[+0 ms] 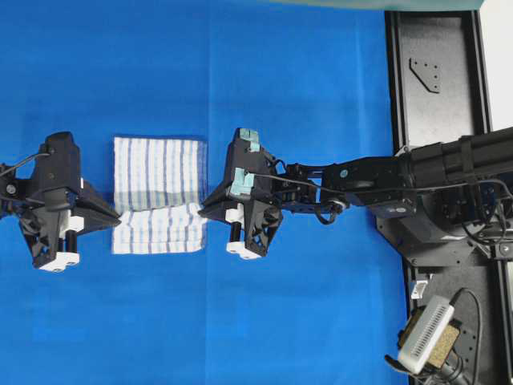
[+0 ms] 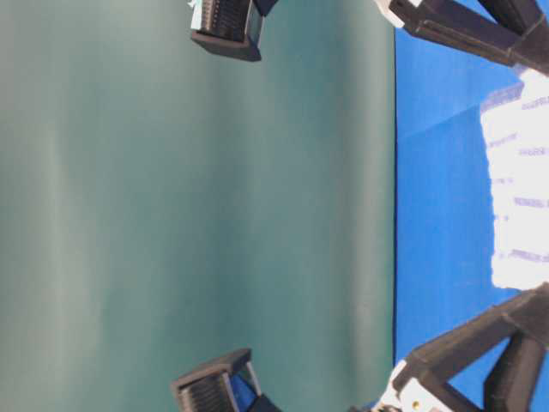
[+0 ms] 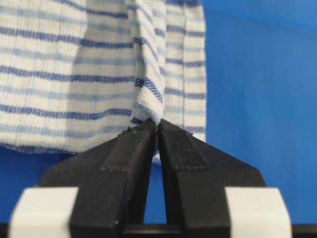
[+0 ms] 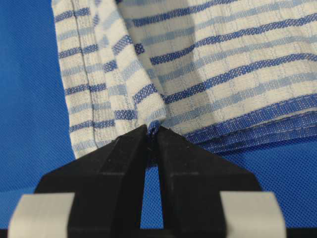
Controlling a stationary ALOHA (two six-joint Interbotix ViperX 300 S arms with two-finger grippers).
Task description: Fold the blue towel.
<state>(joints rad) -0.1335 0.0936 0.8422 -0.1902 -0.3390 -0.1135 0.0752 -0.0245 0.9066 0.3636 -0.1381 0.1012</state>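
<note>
The blue towel [image 1: 159, 195], white with thin dark-blue and light-blue stripes, lies on the blue table covering between my two arms, partly folded with a crease across its middle. My left gripper [image 1: 119, 216] is shut on the towel's left edge; in the left wrist view its jaws [image 3: 156, 124] pinch a raised fold of the towel [image 3: 89, 74]. My right gripper [image 1: 200, 212] is shut on the towel's right edge; in the right wrist view its jaws [image 4: 151, 128] pinch a hemmed edge of the towel [image 4: 208, 74]. The towel also shows in the table-level view [image 2: 519, 189].
The bright-blue table covering [image 1: 280, 96] spreads all round the towel. A black rail and mount [image 1: 437, 80] run down the right side, with the right arm's base [image 1: 449, 192] and a small white device [image 1: 425, 333] at the lower right.
</note>
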